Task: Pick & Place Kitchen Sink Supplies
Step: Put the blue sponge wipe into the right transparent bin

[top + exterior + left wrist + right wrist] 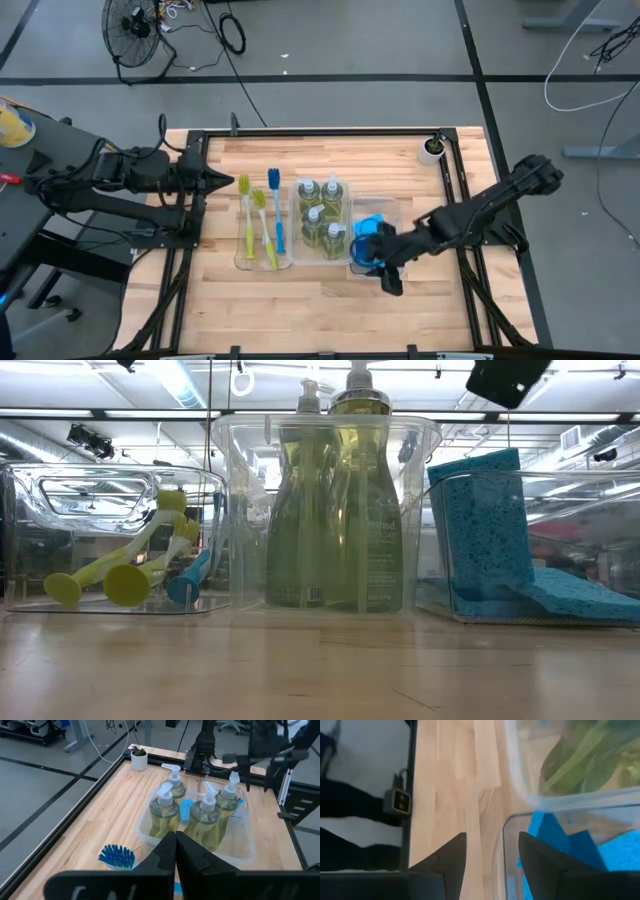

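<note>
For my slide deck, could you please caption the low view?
Clear plastic compartment trays on the wooden table hold long-handled dish brushes, yellow-green soap pump bottles and blue rectangular sponges.

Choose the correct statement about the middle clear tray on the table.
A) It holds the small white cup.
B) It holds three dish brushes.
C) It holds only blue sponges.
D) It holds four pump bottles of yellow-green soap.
D: the high view shows four soap bottles standing in the middle tray, with the brushes and the sponges in the trays on either side.
</note>
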